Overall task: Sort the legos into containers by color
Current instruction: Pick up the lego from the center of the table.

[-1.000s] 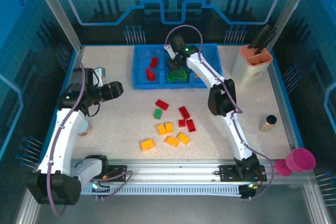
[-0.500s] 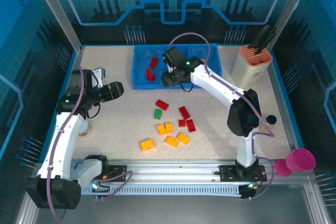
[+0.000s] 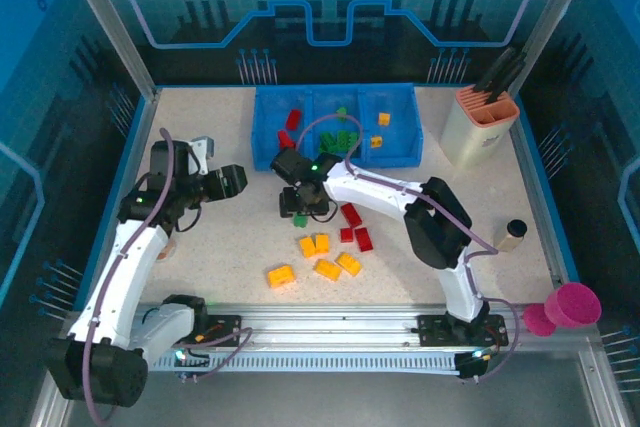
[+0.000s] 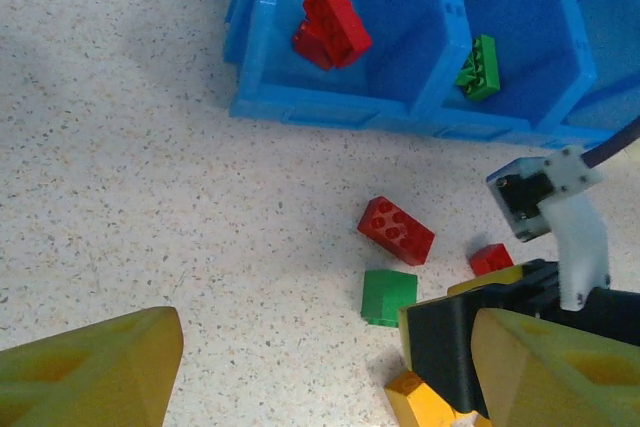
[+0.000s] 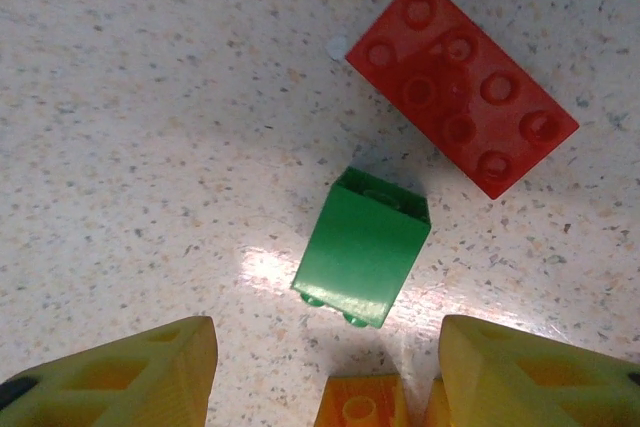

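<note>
The right gripper hangs released just above the green brick — next, likely, drop, clench it, and carry it to the middle bin of the tray.

I am seeing bright, even overhead light washing the speckled tabletop; glare is glowing beneath the green lego, shadows staying soft, the right pincer's fingers blurring up close.

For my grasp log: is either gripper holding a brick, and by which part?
Nothing is held. The right gripper, jaws open, hangs over the green brick without touching it; the left gripper is open and empty.
</note>
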Controlling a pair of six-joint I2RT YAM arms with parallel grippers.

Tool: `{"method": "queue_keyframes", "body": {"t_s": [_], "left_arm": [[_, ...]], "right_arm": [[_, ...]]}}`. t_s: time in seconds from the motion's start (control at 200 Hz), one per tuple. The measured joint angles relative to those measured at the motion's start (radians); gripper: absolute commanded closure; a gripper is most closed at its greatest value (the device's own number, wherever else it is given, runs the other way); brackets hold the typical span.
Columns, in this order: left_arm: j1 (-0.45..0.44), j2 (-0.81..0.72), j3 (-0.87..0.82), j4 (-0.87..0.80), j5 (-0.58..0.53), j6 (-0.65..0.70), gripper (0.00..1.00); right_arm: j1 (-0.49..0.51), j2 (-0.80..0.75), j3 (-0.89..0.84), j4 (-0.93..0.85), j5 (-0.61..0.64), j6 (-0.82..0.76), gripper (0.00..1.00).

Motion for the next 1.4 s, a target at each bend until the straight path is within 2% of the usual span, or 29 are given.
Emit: {"method": "queue_keyframes", "body": {"t_s": [0.36,0.455,0.625,0.746,0.891,1.031,1.206,1.316,1.401], "left_arm": [[-0.008,-0.026,-0.011,0.006,-0.037,0.016,0.21],[-0.008,-0.026,-0.013,0.006,-0.043,0.021,0.21],[-0.008,-0.024,-0.014,0.007,-0.043,0.022,0.21],[-0.008,-0.007,-0.014,0.006,-0.043,0.023,0.21],[-0.008,0.026,-0.014,0.002,-0.039,0.018,0.24],[-0.015,0.043,-0.021,0.0,-0.037,-0.035,0.25],[-0.068,0.015,-0.089,0.007,-0.061,-0.148,0.25],[-0.124,0.02,-0.127,0.022,-0.077,-0.232,0.25],[-0.188,0.045,-0.144,0.037,-0.093,-0.299,0.23]], "right_arm": [[0.0,0.113,0.022,-0.01,0.006,0.016,0.4],[0.0,0.137,0.048,-0.017,0.013,0.01,0.48],[0.0,0.16,0.08,-0.036,0.016,-0.021,0.68],[0.0,0.16,0.08,-0.04,0.014,-0.059,0.71],[0.0,0.104,0.023,-0.076,0.012,-0.13,0.72],[-0.013,-0.037,0.008,-0.168,0.058,-0.235,0.72],[-0.131,-0.204,0.106,-0.2,0.124,-0.42,0.73],[-0.238,-0.189,0.201,-0.159,0.155,-0.537,0.73],[-0.307,-0.113,0.297,-0.125,0.167,-0.613,0.73]]}}
